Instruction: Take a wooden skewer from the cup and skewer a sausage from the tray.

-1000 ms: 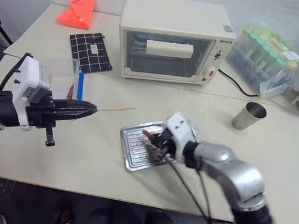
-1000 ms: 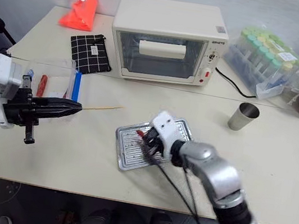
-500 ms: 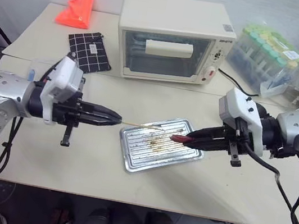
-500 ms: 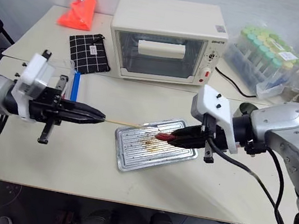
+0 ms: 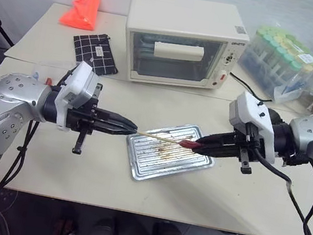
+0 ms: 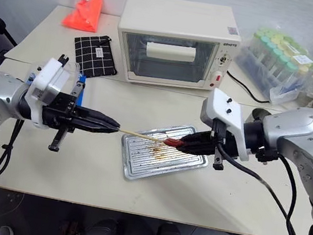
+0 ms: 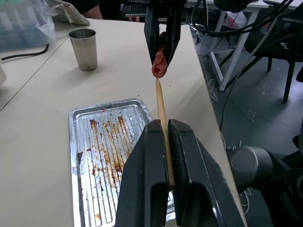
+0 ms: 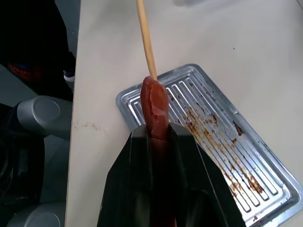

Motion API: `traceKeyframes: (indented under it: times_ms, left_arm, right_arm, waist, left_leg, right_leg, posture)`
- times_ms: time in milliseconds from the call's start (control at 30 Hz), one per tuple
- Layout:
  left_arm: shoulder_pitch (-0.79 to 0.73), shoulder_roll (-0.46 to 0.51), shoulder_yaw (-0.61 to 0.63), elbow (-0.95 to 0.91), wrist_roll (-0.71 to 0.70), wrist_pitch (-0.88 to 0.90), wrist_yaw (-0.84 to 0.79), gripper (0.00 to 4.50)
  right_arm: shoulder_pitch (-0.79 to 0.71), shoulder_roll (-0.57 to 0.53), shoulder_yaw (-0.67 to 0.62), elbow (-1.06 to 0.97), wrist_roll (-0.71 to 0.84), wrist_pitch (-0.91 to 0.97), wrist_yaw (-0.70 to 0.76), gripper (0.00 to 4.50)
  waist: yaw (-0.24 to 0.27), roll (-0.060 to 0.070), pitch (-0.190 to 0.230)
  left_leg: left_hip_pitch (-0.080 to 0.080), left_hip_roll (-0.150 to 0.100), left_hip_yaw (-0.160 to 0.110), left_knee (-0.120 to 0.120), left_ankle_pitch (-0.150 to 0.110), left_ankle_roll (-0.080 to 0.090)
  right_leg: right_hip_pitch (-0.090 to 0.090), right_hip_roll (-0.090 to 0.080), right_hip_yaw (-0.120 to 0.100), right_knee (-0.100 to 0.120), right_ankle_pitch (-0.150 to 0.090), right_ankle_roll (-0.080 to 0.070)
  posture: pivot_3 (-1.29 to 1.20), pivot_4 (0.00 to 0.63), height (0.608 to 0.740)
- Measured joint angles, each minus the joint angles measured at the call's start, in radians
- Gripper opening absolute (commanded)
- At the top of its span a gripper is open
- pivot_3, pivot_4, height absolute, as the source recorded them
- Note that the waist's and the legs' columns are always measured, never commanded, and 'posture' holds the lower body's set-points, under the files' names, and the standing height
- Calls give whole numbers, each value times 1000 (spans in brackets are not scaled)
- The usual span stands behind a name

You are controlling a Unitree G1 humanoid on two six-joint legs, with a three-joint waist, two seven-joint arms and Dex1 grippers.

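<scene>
Your left gripper point(image 5: 132, 130) has its jaws clenched on the wooden skewer point(image 5: 159, 136), held roughly level and pointing toward the other arm. Your right gripper point(image 5: 196, 147) has its jaws clamped on the sausage point(image 5: 187, 143), red end sticking out past the tips.

Both are held in the air above the tray point(image 5: 155, 160). The skewer tip is right at the sausage's end; in the left wrist view the skewer point(image 7: 161, 101) lines up with the sausage point(image 7: 159, 66) and the tip sits just at it. In the right wrist view the skewer point(image 8: 146, 40) meets the top of the sausage point(image 8: 155, 106). You can't tell from these whether the tip has gone in.

The tray sits flat on the surface point(image 5: 106, 172), ridged bottom with brown grease stains, no other sausage on it.

The cup point(image 7: 83, 49) stands upright on the surface, well apart from the tray, behind your right arm.

Behind the tray: a toaster oven point(image 5: 180, 41), a checked black pouch point(image 5: 95, 54), an orange bag point(image 5: 81, 7), and a clear box of green-capped tubes point(image 5: 281, 63).
</scene>
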Motion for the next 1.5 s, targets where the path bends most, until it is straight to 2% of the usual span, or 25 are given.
traceKeyframes:
  times_ms: [300, 1167, 1500]
  left_arm:
    - [2, 9, 22, -8, -2, 2, -20, 0]
    - [-11, -13, 18, -14, 2, 1, -31, 0]
    - [-59, -80, -33, 1, 18, -18, -28, 0]
  right_arm:
    - [32, -19, -2, 1, -5, -43, 10, 338]
    - [21, -18, -39, -36, 88, -1, -46, 338]
    - [-34, -2, -39, -43, 140, 37, -76, 338]
  waist:
    - [0, 0, 0]
    - [0, 0, 0]
    - [0, 0, 0]
  left_leg:
    - [0, 0, 0, 0, 0, 0]
    - [0, 0, 0, 1, 0, 0]
    - [0, 0, 0, 2, 0, 0]
  right_leg:
    - [0, 0, 0, 0, 0, 0]
    - [0, 0, 0, 1, 0, 0]
    - [0, 0, 0, 1, 0, 0]
  posture:
    - [0, 150, 740]
    - [0, 150, 740]
    - [0, 150, 740]
